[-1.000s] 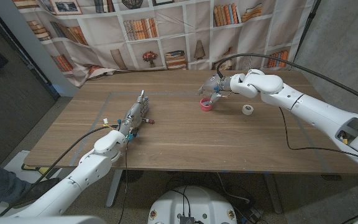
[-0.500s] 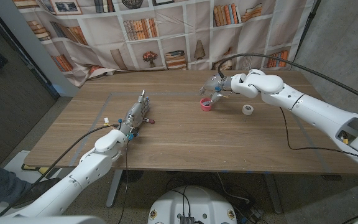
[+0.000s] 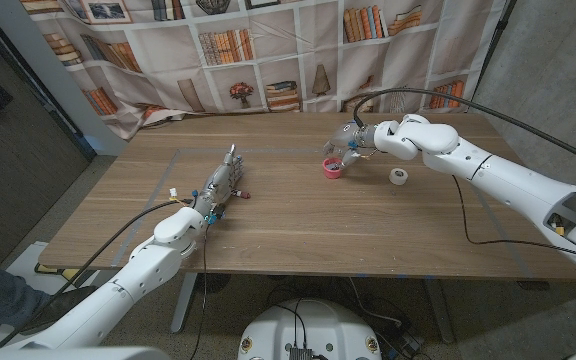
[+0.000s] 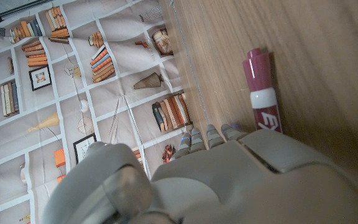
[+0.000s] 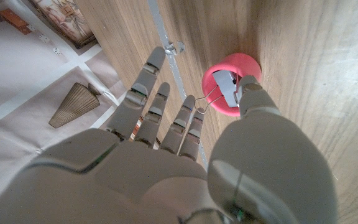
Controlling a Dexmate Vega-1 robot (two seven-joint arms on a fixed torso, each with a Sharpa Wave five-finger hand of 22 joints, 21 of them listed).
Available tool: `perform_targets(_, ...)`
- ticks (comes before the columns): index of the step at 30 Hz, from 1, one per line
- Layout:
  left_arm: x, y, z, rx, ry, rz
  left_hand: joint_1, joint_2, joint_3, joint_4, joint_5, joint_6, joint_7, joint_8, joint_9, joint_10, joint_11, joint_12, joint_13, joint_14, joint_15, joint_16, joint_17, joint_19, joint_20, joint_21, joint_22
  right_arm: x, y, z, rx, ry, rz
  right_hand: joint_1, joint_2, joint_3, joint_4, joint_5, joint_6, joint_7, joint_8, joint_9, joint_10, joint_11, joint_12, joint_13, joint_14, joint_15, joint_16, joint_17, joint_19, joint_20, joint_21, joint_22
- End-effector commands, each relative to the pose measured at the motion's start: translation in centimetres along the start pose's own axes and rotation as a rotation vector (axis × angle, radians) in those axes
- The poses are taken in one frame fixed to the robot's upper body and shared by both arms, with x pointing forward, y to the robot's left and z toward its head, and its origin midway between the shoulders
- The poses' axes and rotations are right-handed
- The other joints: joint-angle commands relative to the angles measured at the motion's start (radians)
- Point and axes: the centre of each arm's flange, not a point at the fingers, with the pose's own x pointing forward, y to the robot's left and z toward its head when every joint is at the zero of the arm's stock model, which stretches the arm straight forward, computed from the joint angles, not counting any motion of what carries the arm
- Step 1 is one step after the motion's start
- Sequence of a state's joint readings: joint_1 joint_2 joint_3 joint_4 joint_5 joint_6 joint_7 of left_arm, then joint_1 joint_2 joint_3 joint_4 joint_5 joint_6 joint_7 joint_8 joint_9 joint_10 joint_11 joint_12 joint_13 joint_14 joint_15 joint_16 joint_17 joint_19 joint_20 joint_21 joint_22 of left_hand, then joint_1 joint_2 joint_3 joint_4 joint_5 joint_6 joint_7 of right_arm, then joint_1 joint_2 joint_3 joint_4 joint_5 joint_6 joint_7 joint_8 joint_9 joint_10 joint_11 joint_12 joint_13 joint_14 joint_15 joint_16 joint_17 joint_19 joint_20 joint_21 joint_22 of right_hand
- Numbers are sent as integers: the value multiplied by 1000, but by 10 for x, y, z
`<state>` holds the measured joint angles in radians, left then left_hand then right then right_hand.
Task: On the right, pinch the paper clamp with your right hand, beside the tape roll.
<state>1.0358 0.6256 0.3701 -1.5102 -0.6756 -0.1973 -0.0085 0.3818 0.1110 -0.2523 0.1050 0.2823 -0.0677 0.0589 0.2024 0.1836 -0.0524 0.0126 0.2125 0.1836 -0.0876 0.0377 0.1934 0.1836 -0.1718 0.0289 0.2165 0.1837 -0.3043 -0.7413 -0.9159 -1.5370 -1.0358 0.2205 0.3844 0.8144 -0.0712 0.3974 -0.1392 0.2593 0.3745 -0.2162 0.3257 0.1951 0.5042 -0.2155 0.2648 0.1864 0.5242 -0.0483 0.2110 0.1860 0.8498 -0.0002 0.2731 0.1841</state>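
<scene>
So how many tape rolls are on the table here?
2: a pink roll under the right hand, with the clamp against it, and a white roll beside that arm.

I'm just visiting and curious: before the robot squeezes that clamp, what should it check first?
1. Right hand at the clamp: ok, it hangs right over it.
2. Thumb on the clamp: ok, the tip seems to touch the grey body.
3. A finger on the opposite side: cannot tell; one is near the wire handle.
4. Tape roll clear of the hand: no, the pink one is under it, against the clamp.
5. Left hand out of the way: ok, far off by the marker, holding nothing.
</scene>
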Motion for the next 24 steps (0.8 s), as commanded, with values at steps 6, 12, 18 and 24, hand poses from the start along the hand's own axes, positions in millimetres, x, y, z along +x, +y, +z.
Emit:
perform_targets(6,1,-2,-2,-2,2,0,8,5,-6,0,-2,2,2,0,3,6,1,-2,5,-1,2,-3,3,-47,10,-3,4,-1,1,0,2,9,-12,1,18,1,9,-6,61,-3,18,3,74,-2,6,-1,71,-124,9,0,19,-19,1,4)
perform_targets(12,1,-2,-2,-2,5,2,9,5,-7,0,-2,3,2,0,3,5,0,-3,6,-1,2,-3,3,-47,10,-3,4,0,1,-1,0,20,-15,5,28,4,9,-6,85,-2,24,3,98,-2,6,-1,88,-127,8,0,24,-21,2,5)
perform_targets(18,1,-1,-2,-3,6,4,9,5,-8,0,-3,4,2,0,3,6,2,-3,6,0,4,-3,3,-47,10,-3,4,-1,1,-2,-3,21,-11,8,31,6,8,-6,99,-3,28,3,111,-3,7,-1,91,-126,5,-1,25,-22,1,5)
perform_targets(24,3,-1,-1,-2,6,-2,9,5,-9,0,-3,4,3,0,3,5,1,-3,6,-1,3,-3,3,-47,10,-3,4,-3,-1,-2,4,23,-28,9,27,4,6,-8,111,-4,29,3,121,-3,4,-1,101,-126,4,-2,21,-19,-2,5)
